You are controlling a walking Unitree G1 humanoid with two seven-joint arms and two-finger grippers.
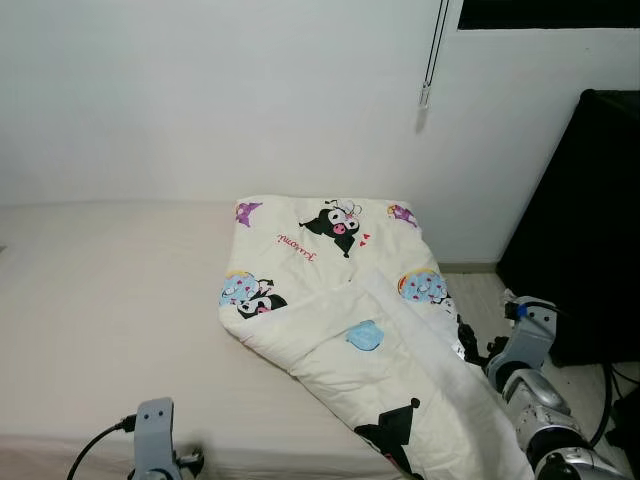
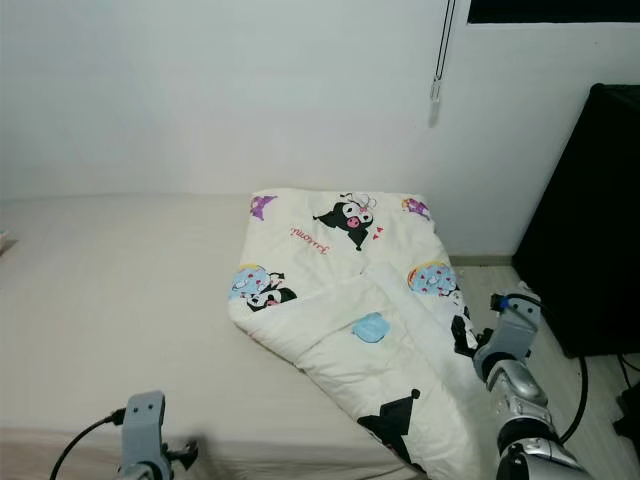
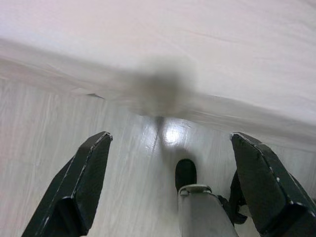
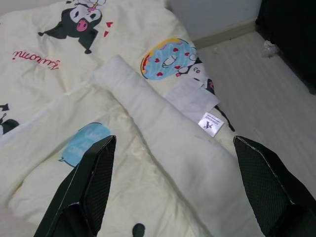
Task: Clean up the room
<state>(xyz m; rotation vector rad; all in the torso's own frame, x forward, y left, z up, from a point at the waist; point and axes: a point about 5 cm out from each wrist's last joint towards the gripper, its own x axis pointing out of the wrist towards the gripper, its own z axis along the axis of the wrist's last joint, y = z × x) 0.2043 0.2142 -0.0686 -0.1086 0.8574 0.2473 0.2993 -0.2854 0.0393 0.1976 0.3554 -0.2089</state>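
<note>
Jaws on both arms stand apart, nothing between them. Our left gripper hangs low at the near edge of the bed, pointed down at pale wood-look floor; the mattress side runs across its wrist view, blurred. One of its fingers is dark and wedge-shaped. Our right gripper hovers over the lower right part of the quilt, above a white padded fold that runs diagonally across it.

Edges and room: the quilt lies folded on the right part of the bed, its far edge near the white wall, its near right corner spilling over the bed's edge toward our right arm. Left of the quilt the mattress is bare pink sheet. Between bed and a tall black cabinet a strip of floor stays open, with a small crumpled scrap near the cabinet's foot. A blind cord hangs against the wall above the quilt.

Writing: red script on the cream fabric reads roughly "Kuromi", seen upright from the head camera. Black cartoon figures, a blue donut print and a blue speech-bubble patch; whether it bears any text, or what it says, can't be made out. A white care label with tiny print, unreadable, lies beside a larger blank tag.
</note>
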